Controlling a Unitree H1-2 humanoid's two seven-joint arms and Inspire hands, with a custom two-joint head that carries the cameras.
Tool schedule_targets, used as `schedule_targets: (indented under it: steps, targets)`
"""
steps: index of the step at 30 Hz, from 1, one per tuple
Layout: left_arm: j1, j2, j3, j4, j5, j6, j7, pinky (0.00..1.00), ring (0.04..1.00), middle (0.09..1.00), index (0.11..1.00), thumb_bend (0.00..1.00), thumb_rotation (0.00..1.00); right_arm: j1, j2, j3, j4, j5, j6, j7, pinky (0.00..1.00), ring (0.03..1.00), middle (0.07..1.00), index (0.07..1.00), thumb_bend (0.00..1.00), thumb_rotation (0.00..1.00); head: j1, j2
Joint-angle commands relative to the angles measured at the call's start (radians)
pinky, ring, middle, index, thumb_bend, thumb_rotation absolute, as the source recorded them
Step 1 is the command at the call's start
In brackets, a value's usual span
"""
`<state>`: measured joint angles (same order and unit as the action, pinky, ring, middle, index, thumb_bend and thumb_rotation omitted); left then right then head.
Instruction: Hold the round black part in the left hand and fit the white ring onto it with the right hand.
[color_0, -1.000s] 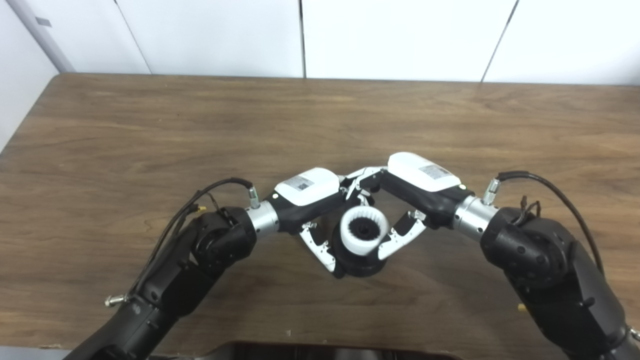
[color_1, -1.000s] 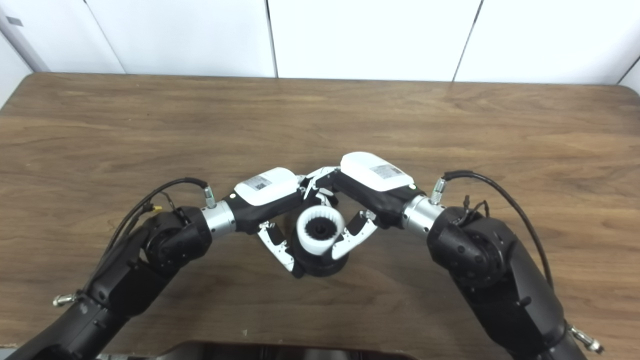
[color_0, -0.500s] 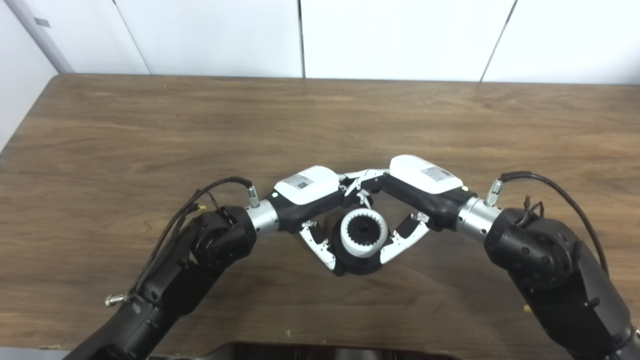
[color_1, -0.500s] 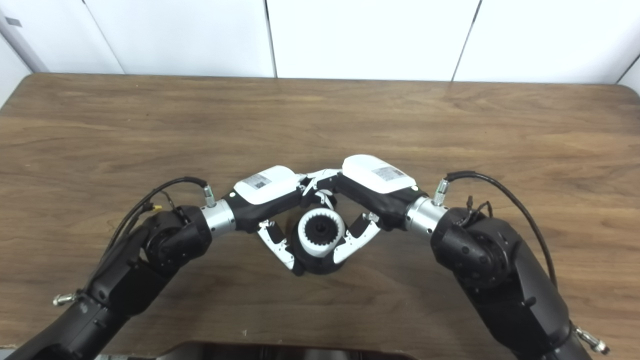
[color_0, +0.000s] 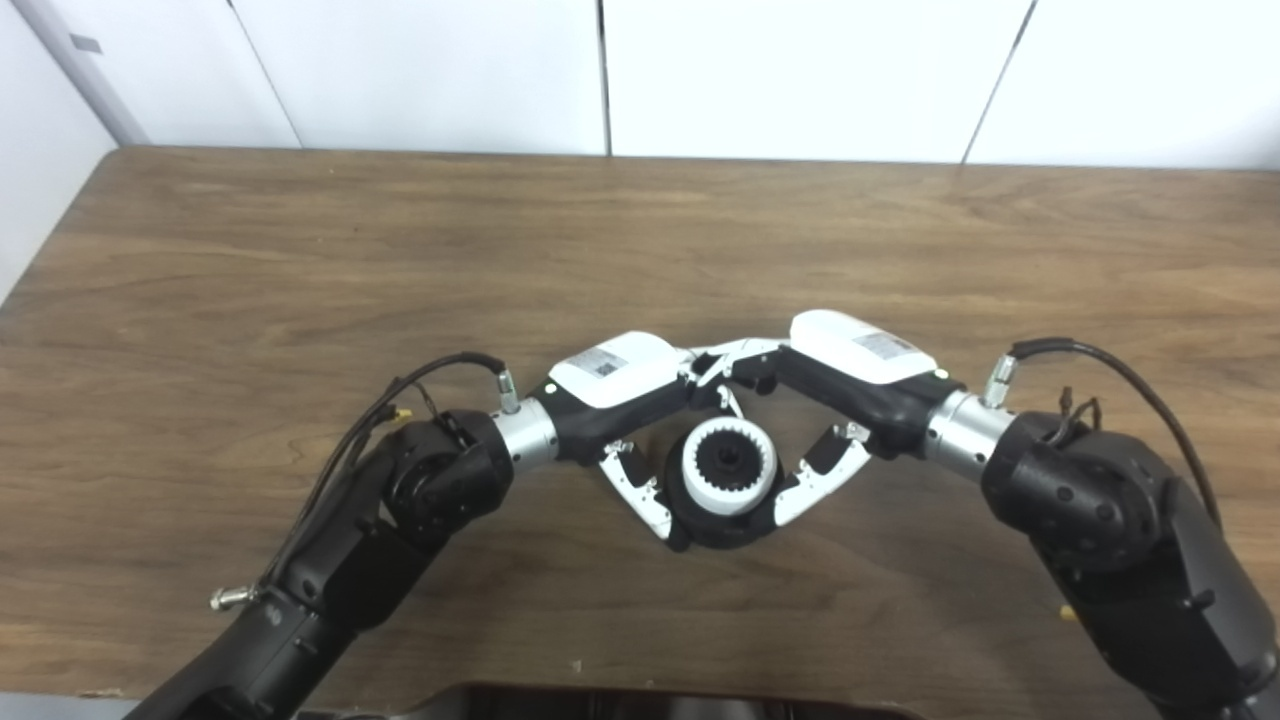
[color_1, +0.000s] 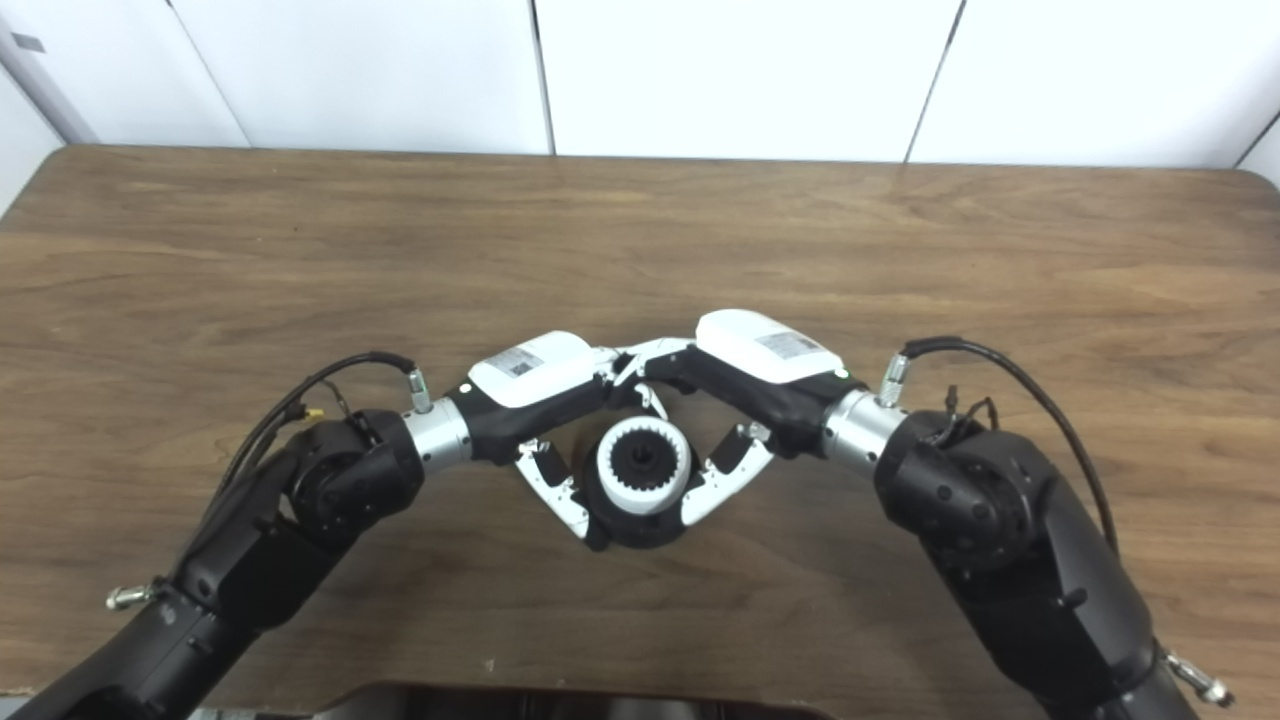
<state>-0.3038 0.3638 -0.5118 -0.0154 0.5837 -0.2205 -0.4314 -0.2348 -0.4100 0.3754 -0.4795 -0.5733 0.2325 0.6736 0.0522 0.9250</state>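
Note:
The round black part (color_0: 722, 528) stands on the table near its front middle. The white toothed ring (color_0: 729, 467) sits on top of it, level. My left hand (color_0: 620, 385) holds the black part, with its thumb (color_0: 640, 498) against the left side and its fingers behind. My right hand (color_0: 855, 365) is on the right, fingers spread. Its thumb (color_0: 805, 490) lies just off the ring, by the black part's lower right edge. Its fingers (color_0: 740, 352) reach behind the ring and meet the left hand's fingers. What they touch there is hidden.
The brown wooden table (color_0: 640, 230) runs to white wall panels at the back, with its left edge at the far left. A dark body part (color_0: 620, 702) shows at the bottom edge.
The right hand has drawn back to the right and its thumb has come off the ring. The ring has settled lower on the black part. The left hand has stayed put.

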Motion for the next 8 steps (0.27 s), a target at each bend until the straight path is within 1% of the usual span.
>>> schedule_targets:
  steps: [1, 3, 5, 8]
  targets:
    - [0.006, 0.024, -0.014, 0.026, 0.02, 0.023, -0.049, 0.91, 0.968, 0.922, 0.486, 0.52, 0.08, -0.047, -0.023, -0.028, -0.022, 0.008, 0.004, 0.001, 0.68, 0.812, 0.86, 0.737, 0.86, 0.26, 0.0, 0.0]
    - [0.005, 0.025, -0.014, 0.025, 0.014, 0.031, -0.057, 0.92, 0.973, 0.927, 0.486, 0.52, 0.08, -0.048, -0.032, -0.042, -0.027, 0.011, 0.009, 0.005, 0.68, 0.812, 0.863, 0.745, 0.85, 0.24, 0.0, 0.001]
    - [0.006, 0.025, -0.013, 0.025, 0.011, 0.035, -0.06, 0.9, 0.975, 0.926, 0.486, 0.52, 0.08, -0.049, -0.04, -0.053, -0.035, 0.007, 0.024, 0.012, 0.68, 0.811, 0.864, 0.756, 0.83, 0.2, 0.0, 0.002]
    - [0.007, 0.026, -0.012, 0.031, 0.01, 0.024, -0.052, 0.88, 0.968, 0.922, 0.486, 0.52, 0.08, -0.048, -0.052, -0.075, -0.038, 0.008, 0.04, 0.014, 0.67, 0.812, 0.865, 0.77, 0.81, 0.16, -0.001, 0.001]
